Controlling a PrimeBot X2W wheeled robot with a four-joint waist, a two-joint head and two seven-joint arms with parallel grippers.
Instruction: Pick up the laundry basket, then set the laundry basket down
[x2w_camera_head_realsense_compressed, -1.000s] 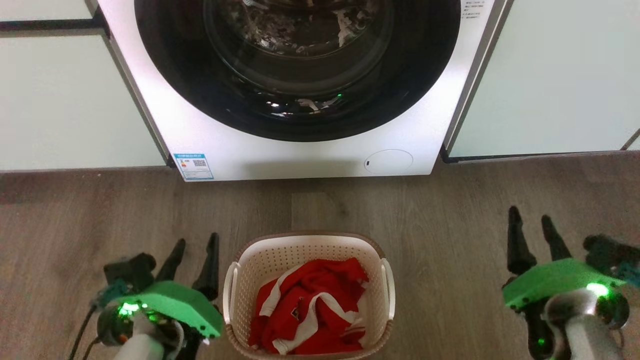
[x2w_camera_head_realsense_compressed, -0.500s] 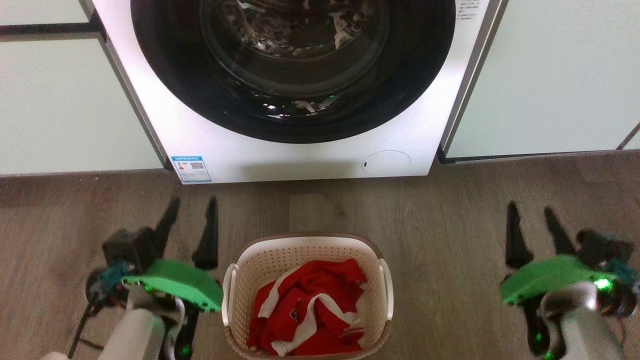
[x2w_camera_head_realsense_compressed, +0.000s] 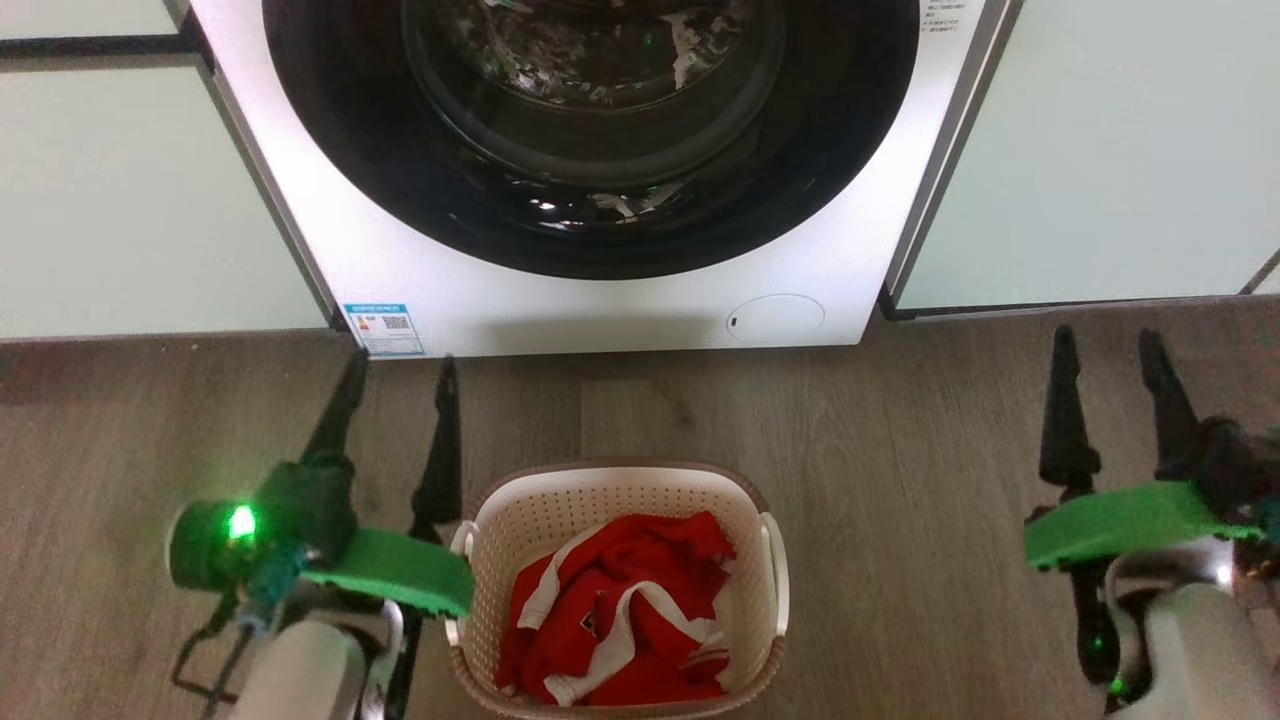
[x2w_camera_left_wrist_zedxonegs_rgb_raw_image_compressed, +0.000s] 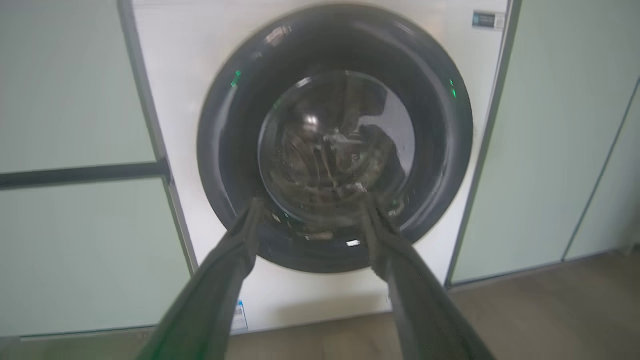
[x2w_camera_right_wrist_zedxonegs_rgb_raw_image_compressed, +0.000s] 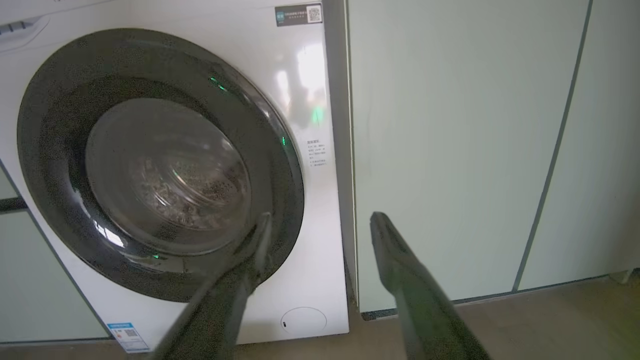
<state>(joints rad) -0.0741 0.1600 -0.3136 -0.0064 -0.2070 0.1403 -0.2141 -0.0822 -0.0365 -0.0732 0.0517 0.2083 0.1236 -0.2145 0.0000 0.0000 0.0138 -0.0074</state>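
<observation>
Since half a second ago we are raising and tilting up the left tool (x2w_camera_head_realsense_compressed: 400, 360) and the right tool (x2w_camera_head_realsense_compressed: 1106, 336), and their fingertips are now lying closer to the washing machine (x2w_camera_head_realsense_compressed: 600, 310) in the head view. The laundry basket (x2w_camera_head_realsense_compressed: 610, 470) is sitting where it was on the wooden floor (x2w_camera_head_realsense_compressed: 900, 450).

We are holding the left tool well above the level of the basket's left handle (x2w_camera_head_realsense_compressed: 462, 545), fingers spread apart and gripping nothing; it is not touching the handle. We are holding the right tool well apart from the basket on its other side, fingers likewise parted and empty.

The basket is standing in front of the machine, between the two tools, with a red and white garment (x2w_camera_head_realsense_compressed: 620, 600) lying inside. In the wrist views our left fingers are pointing toward the machine's dark round door, and our right fingers toward the machine's right edge and the cabinet beside it.
</observation>
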